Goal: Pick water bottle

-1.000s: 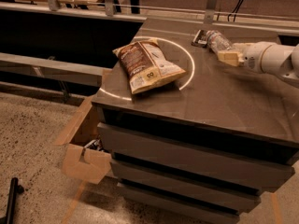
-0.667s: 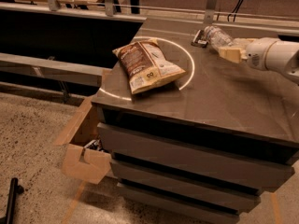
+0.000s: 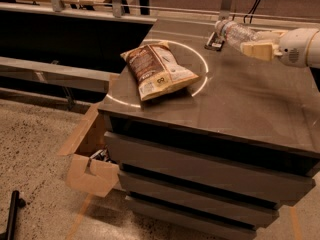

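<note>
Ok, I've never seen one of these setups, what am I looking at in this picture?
One camera looks down on a dark drawer cabinet. The white arm entering from the picture's right belongs to a mobile robot; its two-finger gripper is closed on a clear water bottle near the far edge, cap pointing left. On the top lie a snack bag and, by the bottle, a small flat dark packet. An open cardboard box sits on the floor at left.
</note>
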Tool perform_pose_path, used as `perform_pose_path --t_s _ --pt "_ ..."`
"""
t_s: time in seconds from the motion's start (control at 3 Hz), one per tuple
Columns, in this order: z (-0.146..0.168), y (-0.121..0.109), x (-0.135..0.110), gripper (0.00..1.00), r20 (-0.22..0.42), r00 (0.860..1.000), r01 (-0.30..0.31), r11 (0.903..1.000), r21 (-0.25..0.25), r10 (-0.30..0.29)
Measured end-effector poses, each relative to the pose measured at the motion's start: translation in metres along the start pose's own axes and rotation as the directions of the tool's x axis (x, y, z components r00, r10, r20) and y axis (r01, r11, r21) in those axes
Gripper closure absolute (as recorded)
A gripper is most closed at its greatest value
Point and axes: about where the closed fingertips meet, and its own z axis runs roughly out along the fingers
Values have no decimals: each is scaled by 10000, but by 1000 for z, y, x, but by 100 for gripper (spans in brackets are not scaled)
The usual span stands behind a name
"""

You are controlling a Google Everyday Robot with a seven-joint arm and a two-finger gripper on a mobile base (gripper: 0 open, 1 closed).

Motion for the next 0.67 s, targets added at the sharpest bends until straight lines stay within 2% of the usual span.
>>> perform_pose_path --t_s 0.33,0.67 --pt "-17 18 -5 100 -360 9993 2 9948 -1023 -39" --pt "-17 18 -5 100 -360 9993 2 9947 -1025 -39"
